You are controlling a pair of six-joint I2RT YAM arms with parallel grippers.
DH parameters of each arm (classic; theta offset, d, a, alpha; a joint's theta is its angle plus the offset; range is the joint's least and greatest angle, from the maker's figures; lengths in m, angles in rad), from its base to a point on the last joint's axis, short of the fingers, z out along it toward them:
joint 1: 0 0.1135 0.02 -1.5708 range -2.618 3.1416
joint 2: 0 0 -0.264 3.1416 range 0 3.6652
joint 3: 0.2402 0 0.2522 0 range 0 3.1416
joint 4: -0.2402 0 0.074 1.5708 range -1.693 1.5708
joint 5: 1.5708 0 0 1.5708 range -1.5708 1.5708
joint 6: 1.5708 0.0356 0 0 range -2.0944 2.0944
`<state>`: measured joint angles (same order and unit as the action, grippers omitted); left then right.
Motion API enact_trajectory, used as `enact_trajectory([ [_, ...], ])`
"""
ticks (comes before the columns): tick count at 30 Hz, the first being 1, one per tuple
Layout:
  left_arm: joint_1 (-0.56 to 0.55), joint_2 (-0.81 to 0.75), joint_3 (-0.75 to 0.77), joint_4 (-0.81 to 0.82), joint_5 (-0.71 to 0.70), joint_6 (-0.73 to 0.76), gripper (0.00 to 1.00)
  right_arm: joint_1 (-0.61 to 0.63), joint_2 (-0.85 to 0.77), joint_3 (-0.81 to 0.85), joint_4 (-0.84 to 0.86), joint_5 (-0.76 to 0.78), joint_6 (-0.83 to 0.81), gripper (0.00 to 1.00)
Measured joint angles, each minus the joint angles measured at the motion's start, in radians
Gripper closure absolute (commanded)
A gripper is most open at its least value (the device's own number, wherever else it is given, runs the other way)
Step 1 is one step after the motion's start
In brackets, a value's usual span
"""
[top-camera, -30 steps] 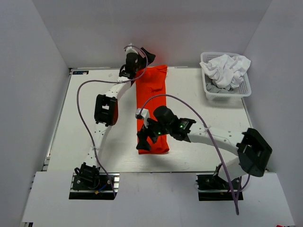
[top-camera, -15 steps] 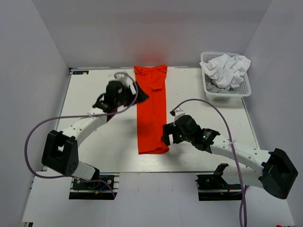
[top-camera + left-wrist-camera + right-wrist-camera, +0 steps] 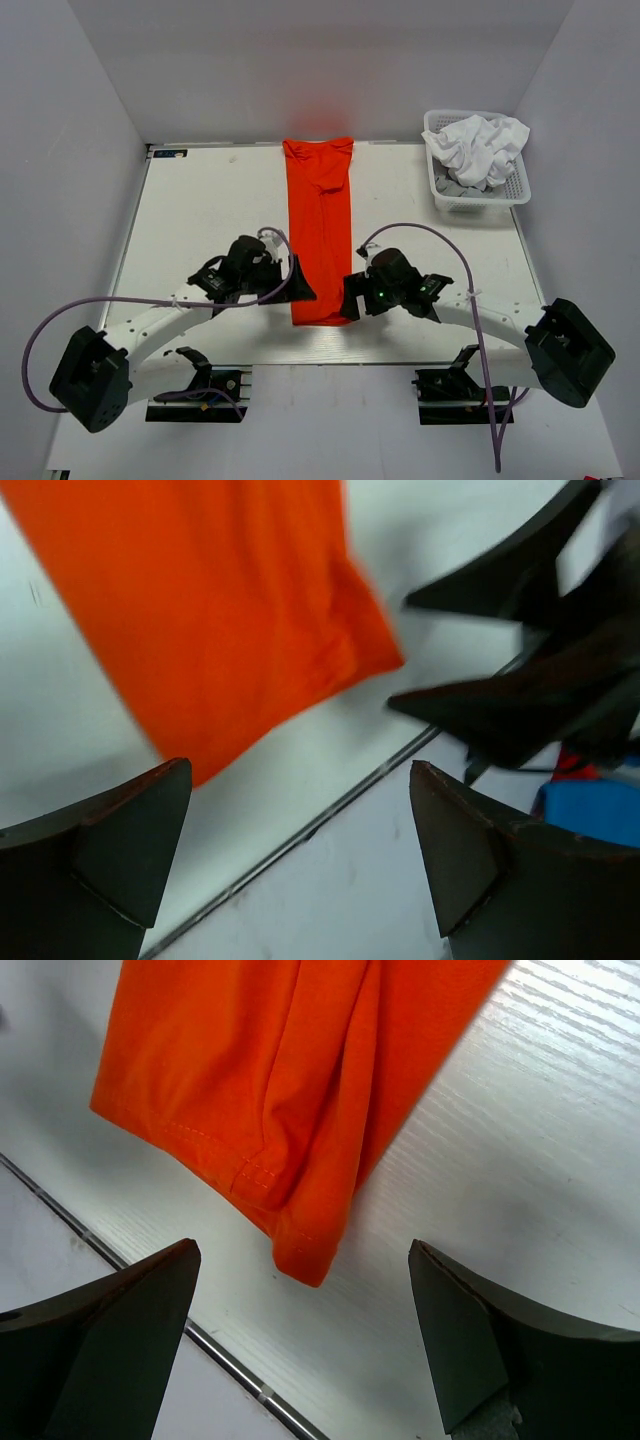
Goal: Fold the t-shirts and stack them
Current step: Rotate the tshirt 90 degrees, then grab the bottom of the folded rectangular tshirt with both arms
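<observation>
On the table (image 3: 200,200), long folded orange-red t-shirt (image 3: 320,230)

Soft, matt cloth: the orange-red t-shirt (image 3: 320,230), its hem visibly stitched, lies on a white table (image 3: 200,210) with a faint wood-grain texture and dull sheen. The left gripper (image 3: 300,770) and right gripper (image 3: 303,1247) have matt black plastic fingers. Crumpled white cloth t-shirts (image 3: 480,145) fill a white plastic lattice basket (image 3: 480,203).

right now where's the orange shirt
In the top view the orange t-shirt lies as a folded strip down the middle of the table, its near end between the left pincer and right pincer.
</observation>
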<state>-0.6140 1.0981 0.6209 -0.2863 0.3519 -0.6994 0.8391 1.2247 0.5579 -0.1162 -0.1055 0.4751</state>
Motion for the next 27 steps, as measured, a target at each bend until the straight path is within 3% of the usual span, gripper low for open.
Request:
enact_trajectory([
  [6, -0.071, 0.093, -0.113, -0.058, 0.022, -0.009, 0.06, -0.029, 0.022, -0.011, 0.046, -0.063, 0.016, 0.11],
  [12, -0.098, 0.163, -0.108, -0.027, 0.008, -0.011, 0.22, -0.056, 0.036, -0.024, 0.052, -0.110, 0.017, 0.18],
  [13, -0.101, 0.178, -0.104, -0.015, 0.006, -0.013, 0.34, -0.061, 0.040, -0.027, 0.052, -0.118, 0.017, 0.24],
  [15, -0.103, 0.208, -0.095, 0.006, -0.015, -0.015, 0.47, -0.069, 0.060, -0.029, 0.053, -0.134, 0.014, 0.30],
  [17, -0.104, 0.238, -0.082, 0.008, -0.036, -0.015, 0.58, -0.074, 0.089, -0.029, 0.053, -0.151, 0.011, 0.46],
  [19, -0.104, 0.254, -0.071, 0.003, -0.069, -0.016, 0.60, -0.079, 0.113, -0.028, 0.055, -0.170, 0.010, 0.65],
  [21, -0.104, 0.258, -0.065, 0.002, -0.095, -0.017, 0.73, -0.081, 0.124, -0.028, 0.054, -0.179, 0.010, 0.74],
  [24, -0.106, 0.267, -0.056, -0.006, -0.138, -0.014, 1.00, -0.082, 0.126, -0.023, 0.053, -0.187, 0.010, 0.90],
  [26, -0.107, 0.275, -0.034, -0.020, -0.160, -0.008, 1.00, -0.082, 0.126, -0.011, 0.052, -0.187, 0.005, 1.00],
  [27, -0.108, 0.277, -0.024, -0.025, -0.177, -0.003, 1.00, -0.082, 0.126, -0.004, 0.051, -0.188, 0.003, 1.00],
])
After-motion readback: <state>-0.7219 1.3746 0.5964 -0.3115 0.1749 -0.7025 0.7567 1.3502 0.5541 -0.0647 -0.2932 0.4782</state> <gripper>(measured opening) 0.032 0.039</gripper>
